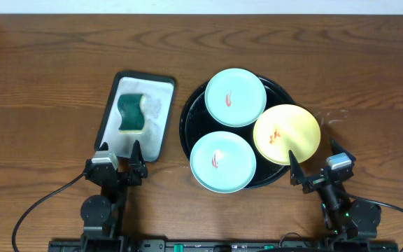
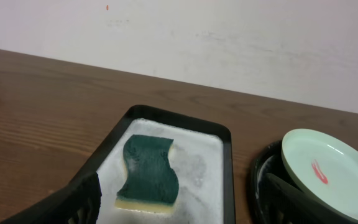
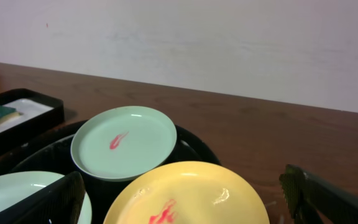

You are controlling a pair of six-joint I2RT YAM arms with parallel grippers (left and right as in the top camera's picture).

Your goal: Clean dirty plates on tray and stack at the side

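Broadly, the brown wood-grain desk [image 1: 47, 56] filled the room's foreground, with a pale wall behind it. Right of centre sat the round black tray [image 1: 186, 124], glossy, with a raised rim. Just beside it on the left, apart from it, lay the smaller white tray [image 1: 156, 117], rectangular with a dark rim and turned slightly askew.

All three plates lay on the tray, crowded together. The far mint plate [image 1: 235, 96] sat at the back, its far edge reaching over the rim. The near mint plate [image 1: 222, 162] sat at the front left and overhung the rim towards the arms. The yellow plate [image 1: 287, 134] sat at the right, hanging out past the rim there. Each one carried a small red smear near its centre. From above, the yellow plate's edges met those of both mint plates, though I could not tell which edge lay on top.

A green sponge [image 1: 131, 113] with a yellow underside lay flat in the white tray, towards its far end.

The left hand [image 1: 120, 150] hovered at the near end of the white tray, its fingers spread apart and gripping nothing. The right hand [image 1: 315, 157] hung just off the yellow plate's near edge, likewise spread wide and empty.
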